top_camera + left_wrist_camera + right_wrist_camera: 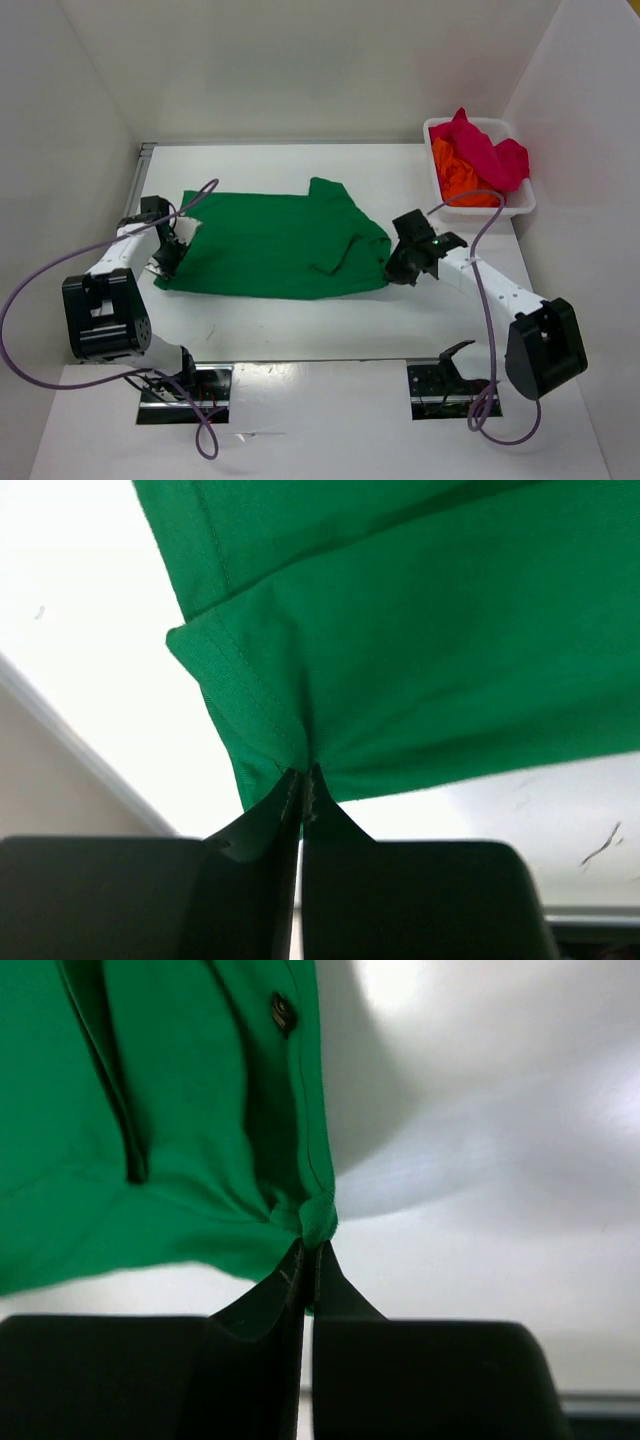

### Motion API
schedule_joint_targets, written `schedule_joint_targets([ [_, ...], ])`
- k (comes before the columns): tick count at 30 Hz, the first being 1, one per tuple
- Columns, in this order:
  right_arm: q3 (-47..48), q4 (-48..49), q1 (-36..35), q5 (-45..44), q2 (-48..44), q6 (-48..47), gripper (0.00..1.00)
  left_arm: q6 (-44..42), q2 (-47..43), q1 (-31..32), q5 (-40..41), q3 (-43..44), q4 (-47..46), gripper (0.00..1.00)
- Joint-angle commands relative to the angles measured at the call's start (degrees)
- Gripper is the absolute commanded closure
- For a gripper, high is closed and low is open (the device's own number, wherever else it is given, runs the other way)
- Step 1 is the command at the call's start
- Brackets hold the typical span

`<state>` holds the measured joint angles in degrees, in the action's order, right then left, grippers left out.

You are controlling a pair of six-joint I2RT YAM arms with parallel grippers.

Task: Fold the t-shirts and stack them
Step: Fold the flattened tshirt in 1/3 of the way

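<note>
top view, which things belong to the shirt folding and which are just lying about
Job: green t-shirt, orange t-shirt, magenta-red t-shirt, left tool, right tool, white basket, table.
Lying about: nothing.

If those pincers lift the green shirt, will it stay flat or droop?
Probably droop: the green t-shirt puckers where the left pincer and right pincer pinch its edges. It looks thin and light, so its middle would likely sag between them.
</note>
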<state>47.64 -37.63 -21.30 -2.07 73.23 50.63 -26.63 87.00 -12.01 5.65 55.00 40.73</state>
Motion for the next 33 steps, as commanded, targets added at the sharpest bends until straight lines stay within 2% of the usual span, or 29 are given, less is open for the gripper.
schedule_joint_targets([
  [1, -3.7, -8.6, -7.2, 0.1, -2.6, 8.8, 1.00, -4.0, -2.9, -0.2, 5.9, -2.3, 6.1, 1.00],
  [2, -3.7, -9.5, -8.1, 0.0, -3.4, 10.0, 1.00, -4.5, -3.4, -0.2, 6.5, -3.6, 7.2, 0.98],
  [4, -5.4, -11.0, -9.3, -0.6, -6.0, 12.9, 1.00, -4.5, -3.4, -0.2, 7.6, -4.6, 7.7, 0.84],
  [7, -6.9, -11.8, -9.3, -0.6, -9.2, 14.7, 0.96, -3.9, -4.2, -0.2, 10.4, -5.2, 8.5, 0.43],
  [8, -6.9, -12.4, -9.9, -1.2, -9.8, 15.3, 0.95, -3.9, -4.7, -0.2, 11.7, -5.2, 8.0, 0.40],
  [11, -6.9, -12.4, -9.9, -1.2, -10.3, 15.8, 0.95, -3.9, -9.3, -0.2, 17.3, 1.0, 3.7, 0.36],
  [14, -8.0, -11.9, -9.9, -1.7, -10.3, 15.8, 0.95, -5.8, -13.3, 2.9, 10.6, 12.6, 2.0, 0.35],
  [15, -8.0, -11.9, -10.4, -1.7, -10.3, 16.4, 0.95, -5.8, -14.0, 6.7, 7.0, 15.2, 2.0, 0.33],
  [16, -8.5, -11.1, -10.4, -1.7, -10.3, 16.4, 0.95, -6.6, -14.7, 9.4, 0.0, 17.0, 2.7, 0.33],
  [18, -9.2, -10.3, -10.4, -1.7, -10.3, 17.0, 0.95, -6.6, -15.3, 16.9, -4.4, 18.1, 2.7, 0.32],
  [19, -10.0, -8.9, -10.4, -1.7, -10.3, 17.5, 0.95, -5.4, -14.2, 25.0, -7.9, 18.1, 2.7, 0.32],
  [23, -12.8, -6.7, -11.5, -2.4, -9.7, 19.0, 0.95, -3.9, -8.1, 39.4, -15.9, 15.9, 0.8, 0.32],
  [24, -12.8, -6.1, -11.5, -2.9, -8.1, 19.6, 0.95, -3.2, -5.0, 42.2, -15.9, 15.9, -0.1, 0.32],
  [25, -12.8, -6.1, -12.0, -3.6, -7.3, 19.6, 0.95, -3.2, -3.4, 48.3, -14.8, 15.9, -2.0, 0.32],
  [28, -14.0, -4.3, -12.8, -4.5, -4.3, 20.8, 0.97, -3.2, 1.9, 57.9, -10.3, 17.1, -6.2, 0.32],
  [33, -15.1, -2.5, -12.8, -5.1, -2.5, 21.4, 0.98, -3.7, 6.6, 64.6, -11.6, 14.5, -12.9, 0.32],
])
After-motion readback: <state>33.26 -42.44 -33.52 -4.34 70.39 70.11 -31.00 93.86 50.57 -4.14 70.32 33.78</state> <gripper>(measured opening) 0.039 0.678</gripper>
